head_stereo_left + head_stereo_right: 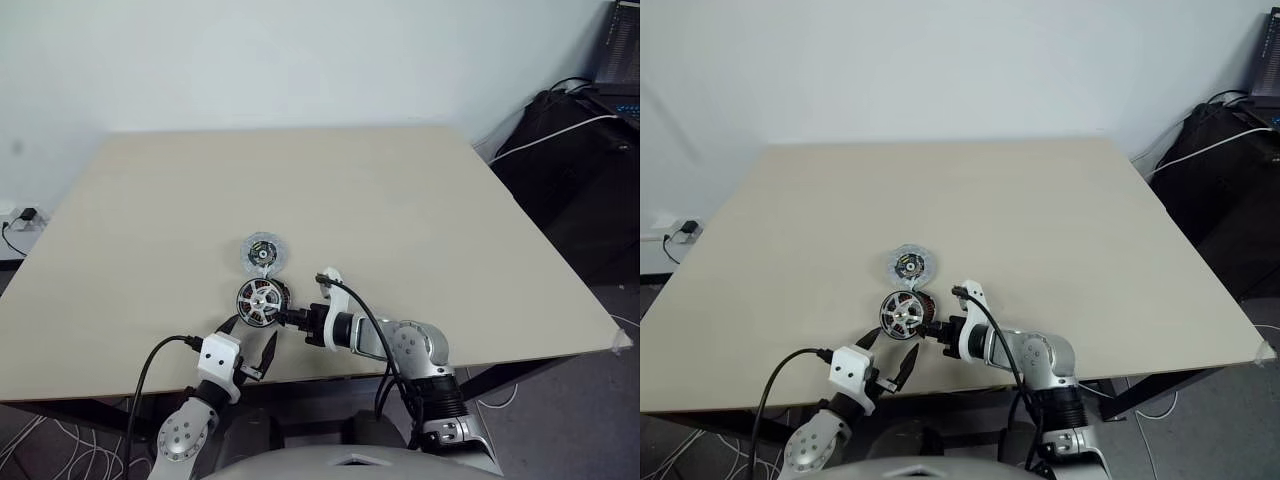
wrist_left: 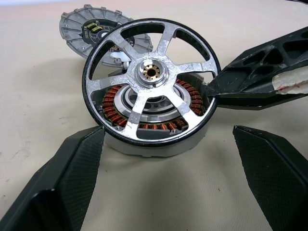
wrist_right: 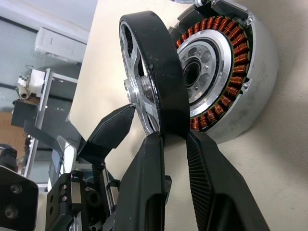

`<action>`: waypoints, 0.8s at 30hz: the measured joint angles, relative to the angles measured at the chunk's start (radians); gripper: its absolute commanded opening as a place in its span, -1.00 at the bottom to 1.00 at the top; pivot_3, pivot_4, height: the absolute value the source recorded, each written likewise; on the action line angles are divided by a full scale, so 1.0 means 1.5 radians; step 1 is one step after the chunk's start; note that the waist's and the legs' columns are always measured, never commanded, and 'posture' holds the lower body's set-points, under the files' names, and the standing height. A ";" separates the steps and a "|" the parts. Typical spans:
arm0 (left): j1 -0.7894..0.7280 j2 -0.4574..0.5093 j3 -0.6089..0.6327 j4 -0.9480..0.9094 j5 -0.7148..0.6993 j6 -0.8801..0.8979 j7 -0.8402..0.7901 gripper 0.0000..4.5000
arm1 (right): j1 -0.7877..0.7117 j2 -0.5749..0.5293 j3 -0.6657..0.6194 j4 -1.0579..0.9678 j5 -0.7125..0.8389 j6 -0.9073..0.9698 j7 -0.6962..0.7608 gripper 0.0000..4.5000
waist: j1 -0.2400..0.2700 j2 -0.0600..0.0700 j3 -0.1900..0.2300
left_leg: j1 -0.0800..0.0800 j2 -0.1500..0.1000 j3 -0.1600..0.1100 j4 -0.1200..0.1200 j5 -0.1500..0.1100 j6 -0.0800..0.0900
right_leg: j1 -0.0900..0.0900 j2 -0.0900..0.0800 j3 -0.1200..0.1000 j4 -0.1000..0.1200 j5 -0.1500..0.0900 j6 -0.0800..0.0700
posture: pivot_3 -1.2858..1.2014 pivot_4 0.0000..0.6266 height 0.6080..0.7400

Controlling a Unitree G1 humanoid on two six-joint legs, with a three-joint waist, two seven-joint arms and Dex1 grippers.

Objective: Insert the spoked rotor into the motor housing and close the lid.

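Observation:
The motor housing (image 2: 159,143), a pale round can with copper windings, sits on the table near the front edge. Over its open face leans the spoked rotor (image 2: 151,72), silver with a dark rim, tilted and not seated. My right gripper (image 3: 173,137) is shut on the rotor's rim (image 3: 156,67) from the right side. The lid (image 1: 262,252) lies flat just behind the housing, dark centre up. My left gripper (image 1: 250,338) stands open just in front of the housing, its fingers (image 2: 72,173) spread on either side, touching nothing.
The beige table (image 1: 420,200) stretches wide behind and to both sides of the parts. Its front edge (image 1: 120,385) runs just behind my wrists. A black bag with cables (image 1: 580,140) sits off the table's right side, and a wall socket (image 1: 25,216) at the left.

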 measured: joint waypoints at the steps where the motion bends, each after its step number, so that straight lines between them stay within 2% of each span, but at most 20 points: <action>1: 0.000 0.000 0.000 0.000 0.000 0.000 0.000 1.00 | -0.003 0.000 -0.001 0.004 0.000 0.000 0.000 -0.84 | 0.000 0.000 0.000 | 0.000 0.000 0.000 0.000 0.000 0.000 | 0.000 0.000 0.000 0.000 0.000 0.000 | 0.03 -1.00 1.00; 24: 0.001 -0.009 -0.013 -0.062 0.001 0.039 0.008 1.00 | -0.011 0.001 -0.025 -0.009 0.031 0.020 -0.001 -0.84 | 0.000 0.000 0.000 | 0.000 0.000 0.000 0.001 0.000 0.000 | 0.000 0.001 0.000 0.000 0.002 0.000 | 0.03 -1.00 1.00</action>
